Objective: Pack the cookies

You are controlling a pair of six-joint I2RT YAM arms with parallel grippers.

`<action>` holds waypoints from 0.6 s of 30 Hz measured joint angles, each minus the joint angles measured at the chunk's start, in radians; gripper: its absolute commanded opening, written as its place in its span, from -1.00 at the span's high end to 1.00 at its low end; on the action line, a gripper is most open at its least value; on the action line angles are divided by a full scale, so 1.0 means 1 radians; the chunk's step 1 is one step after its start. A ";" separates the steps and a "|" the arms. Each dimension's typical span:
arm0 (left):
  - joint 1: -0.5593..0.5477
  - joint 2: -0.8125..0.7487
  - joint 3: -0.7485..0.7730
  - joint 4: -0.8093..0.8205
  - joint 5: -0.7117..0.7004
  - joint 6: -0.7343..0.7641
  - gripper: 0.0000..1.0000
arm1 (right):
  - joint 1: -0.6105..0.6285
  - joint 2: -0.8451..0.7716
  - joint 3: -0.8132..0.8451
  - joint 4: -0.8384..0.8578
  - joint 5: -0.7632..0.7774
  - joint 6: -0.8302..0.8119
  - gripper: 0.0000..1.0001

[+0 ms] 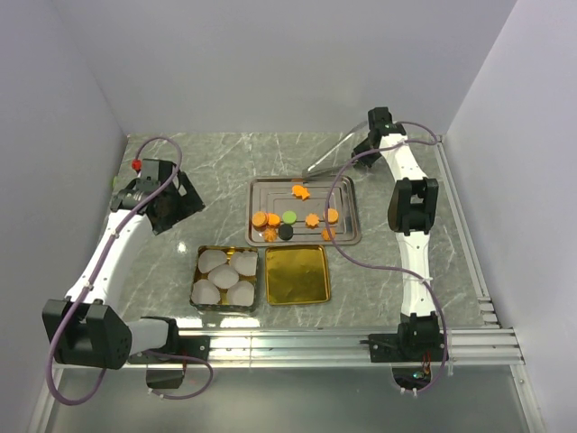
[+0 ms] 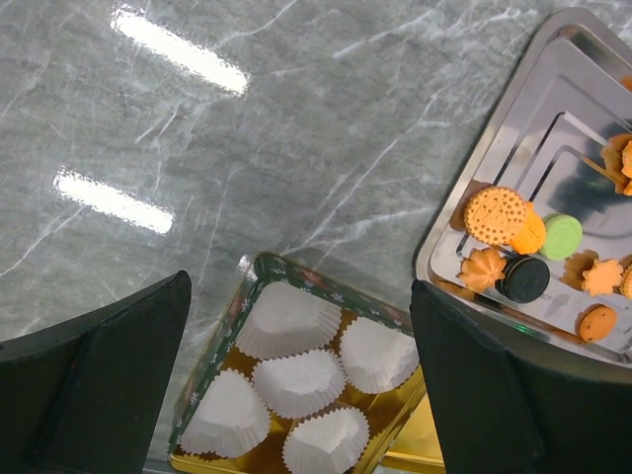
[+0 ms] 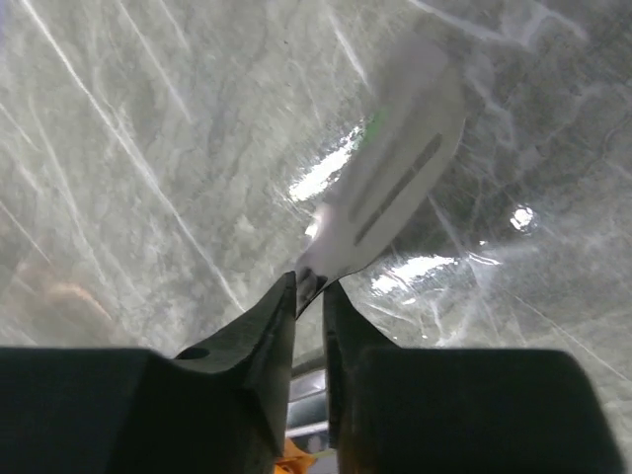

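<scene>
1. The right pincer point(image 3: 312, 296) is shut on the thin end of a metal utensil point(image 3: 395, 178). The utensil's slotted blade reaches out over the marble surface point(image 1: 225, 162) and is blurred in the wrist view.
2. Seen from above, this pincer sits beyond the far right corner of the silver tray point(image 1: 256, 200). The utensil's tip lies just past the tray's far edge.
3. The cookies point(image 1: 289, 216) all lie on the silver tray. Two orange ones lie together near the far side. The rest are clustered toward the near side, with a green disc and a black one among the orange pieces.
4. The left pincer point(image 2: 301, 286) gapes wide and holds nothing. It hovers over the surface to the left of the tray.
5. A gold tin point(image 2: 212, 346) nearer the arms holds five white paper cups point(image 2: 288, 321). A shallow gold lid point(image 1: 296, 274) lies just beside it on the right.
</scene>
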 measured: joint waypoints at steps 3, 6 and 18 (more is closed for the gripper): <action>-0.019 -0.005 0.009 -0.013 -0.005 -0.004 -0.99 | -0.001 0.000 -0.005 0.014 -0.010 -0.008 0.84; -0.042 -0.009 0.039 -0.037 -0.020 -0.009 -0.99 | -0.004 -0.004 -0.033 0.035 -0.028 -0.026 1.00; -0.060 -0.029 0.239 -0.047 -0.035 0.011 -0.99 | -0.027 -0.164 -0.237 0.084 -0.090 -0.072 1.00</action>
